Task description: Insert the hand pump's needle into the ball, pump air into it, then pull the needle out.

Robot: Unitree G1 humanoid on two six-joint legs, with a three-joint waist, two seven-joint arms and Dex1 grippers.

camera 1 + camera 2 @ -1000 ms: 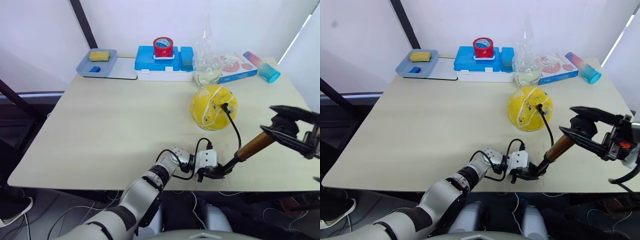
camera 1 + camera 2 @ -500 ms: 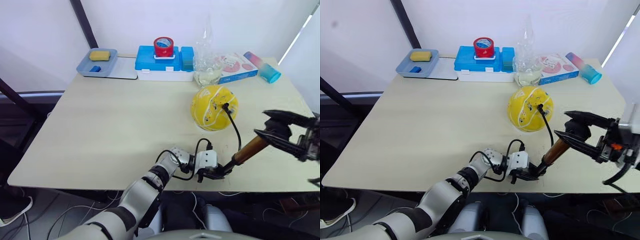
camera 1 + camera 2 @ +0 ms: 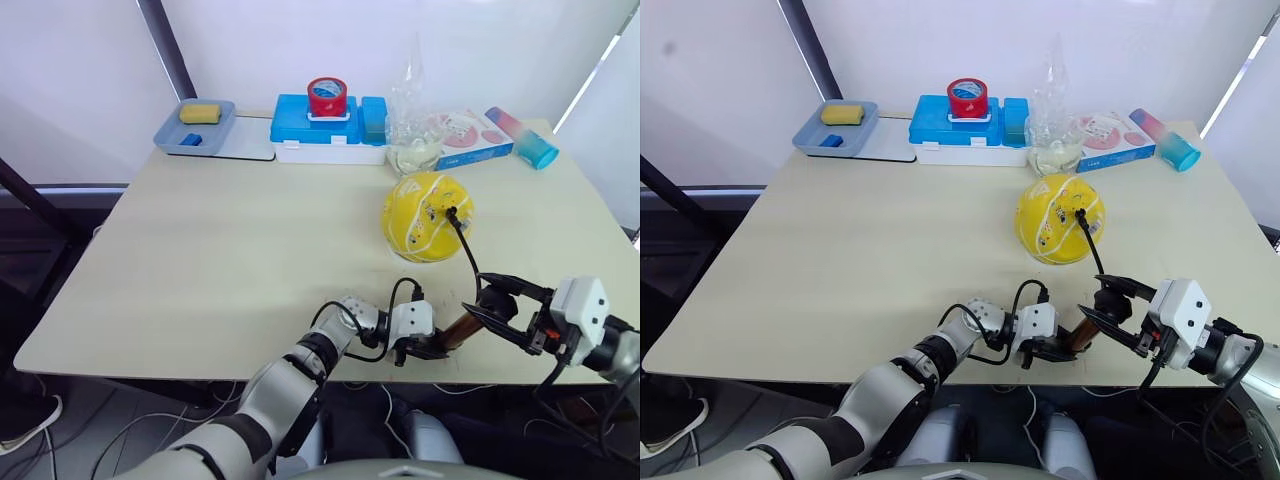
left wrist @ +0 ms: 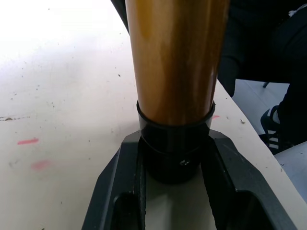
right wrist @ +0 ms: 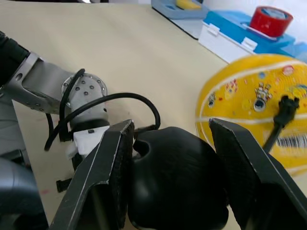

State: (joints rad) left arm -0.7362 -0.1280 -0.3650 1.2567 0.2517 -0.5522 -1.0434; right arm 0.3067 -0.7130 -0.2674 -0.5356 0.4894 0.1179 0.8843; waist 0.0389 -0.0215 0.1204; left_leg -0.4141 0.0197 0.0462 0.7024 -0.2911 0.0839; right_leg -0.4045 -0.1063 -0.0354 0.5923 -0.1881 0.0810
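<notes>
Table: the ball sits towards its right rear.
Ball: needle in its near side, hose curving down to the pump.
Pump: just before the ball, tilted, its long axis rising rightward from base to handle.
Left gripper: clamped round the base.
Right gripper: fingers closed on the handle.
Tray: far left of the ball, holding a sponge.

Copper-brown hand pump tilts near the table's front edge, hose needle plugged into yellow ball.
</notes>
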